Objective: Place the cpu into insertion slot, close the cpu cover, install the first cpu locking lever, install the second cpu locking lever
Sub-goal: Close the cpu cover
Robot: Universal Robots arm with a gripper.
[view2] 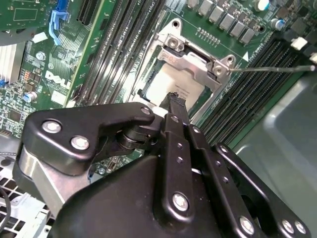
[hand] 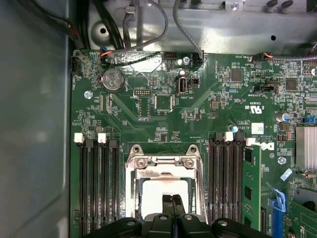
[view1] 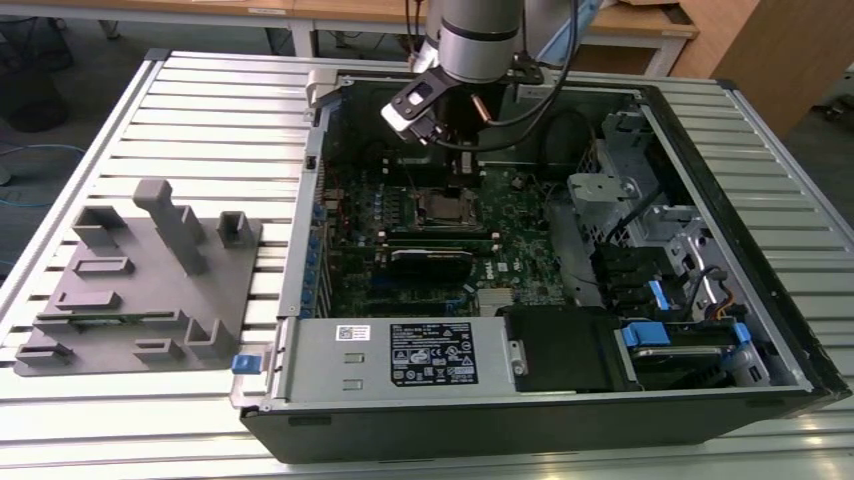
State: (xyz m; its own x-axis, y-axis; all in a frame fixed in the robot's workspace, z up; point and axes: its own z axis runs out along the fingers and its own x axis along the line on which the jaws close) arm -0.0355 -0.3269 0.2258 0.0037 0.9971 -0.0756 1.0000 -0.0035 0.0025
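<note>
The cpu (view2: pixel 166 82) (hand: pixel 158 191) lies flat in the insertion slot (view1: pixel 441 206), its silver top showing. The cpu cover (view2: pixel 190 57) (hand: pixel 163 171) lies down around it, and the chip shows through the cover's window. My gripper (view2: pixel 174 96) (hand: pixel 172 199) (view1: pixel 461 165) is shut with nothing in it. Its black fingertips point down at the middle of the chip, at or just above its top. One thin cpu locking lever (view2: pixel 272 69) stands up from the socket's corner, off the board.
Black memory slots (hand: pixel 96 183) (hand: pixel 225 183) flank the socket closely on both sides. The case wall (hand: pixel 34 124) and grey drive cage (view1: pixel 627 200) hem in the board. A grey fixture (view1: pixel 147 280) sits on the table at the exterior view's left.
</note>
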